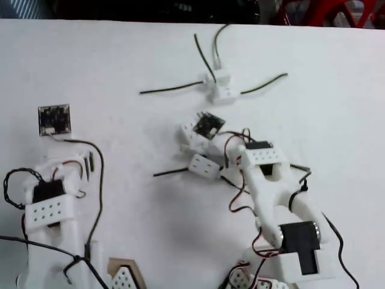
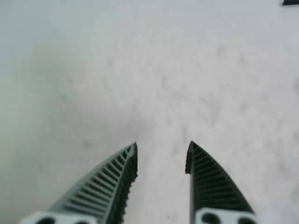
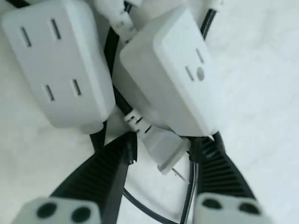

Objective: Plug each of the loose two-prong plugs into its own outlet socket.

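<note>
Two-prong plug (image 3: 161, 148), white and small, lay out in the middle of the surface (image 2: 140, 70), just beside the grounded outlet block (image 3: 173, 70) and close to the double outlet block (image 3: 60, 65), with a black cord (image 3: 110, 51) running between the two. Your right end effector (image 3: 162, 145) stood part-open astride it, one finger right at the plug's body, with no firm clamp to be seen. The prongs pointed back into the end effector's throat, away from the sockets. By the look of it, that plug was light and hard-shelled, smooth enough to slip, and its thin prongs would bend if pinched. The cord looked springy and likely to tug back. You wanted the flat sides of the body, ahead of the ribbed collar and clear of the metal. Your left end effector (image 2: 162, 144) hung part-open over bare surface, holding nothing, well apart from the blocks.
</note>
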`<state>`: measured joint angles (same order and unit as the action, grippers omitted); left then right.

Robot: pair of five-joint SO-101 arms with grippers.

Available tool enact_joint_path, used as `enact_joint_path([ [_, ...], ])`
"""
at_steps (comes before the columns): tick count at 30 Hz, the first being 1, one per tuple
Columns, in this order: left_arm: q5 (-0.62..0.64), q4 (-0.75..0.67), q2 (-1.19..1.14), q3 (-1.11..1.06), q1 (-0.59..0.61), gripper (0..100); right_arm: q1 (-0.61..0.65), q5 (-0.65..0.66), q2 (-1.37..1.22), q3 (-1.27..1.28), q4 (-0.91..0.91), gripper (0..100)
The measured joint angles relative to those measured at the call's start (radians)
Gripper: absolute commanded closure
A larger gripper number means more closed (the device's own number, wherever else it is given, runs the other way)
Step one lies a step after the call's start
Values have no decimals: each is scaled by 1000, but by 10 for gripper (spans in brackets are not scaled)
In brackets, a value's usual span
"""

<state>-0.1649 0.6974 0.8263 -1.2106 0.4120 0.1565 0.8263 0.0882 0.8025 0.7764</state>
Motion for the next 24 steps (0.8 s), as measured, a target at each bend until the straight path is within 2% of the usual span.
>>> enact_joint_path([
  [1, 0, 0, 0, 0, 0, 822, -3, 0, -2, -8, 2, 982],
  [12, 0, 0, 0, 0, 0, 822, 2, -3, 71, -18, 91, 981],
  [24, 0, 0, 0, 0, 0, 822, 20, -2, 603, -17, 321, 981],
])
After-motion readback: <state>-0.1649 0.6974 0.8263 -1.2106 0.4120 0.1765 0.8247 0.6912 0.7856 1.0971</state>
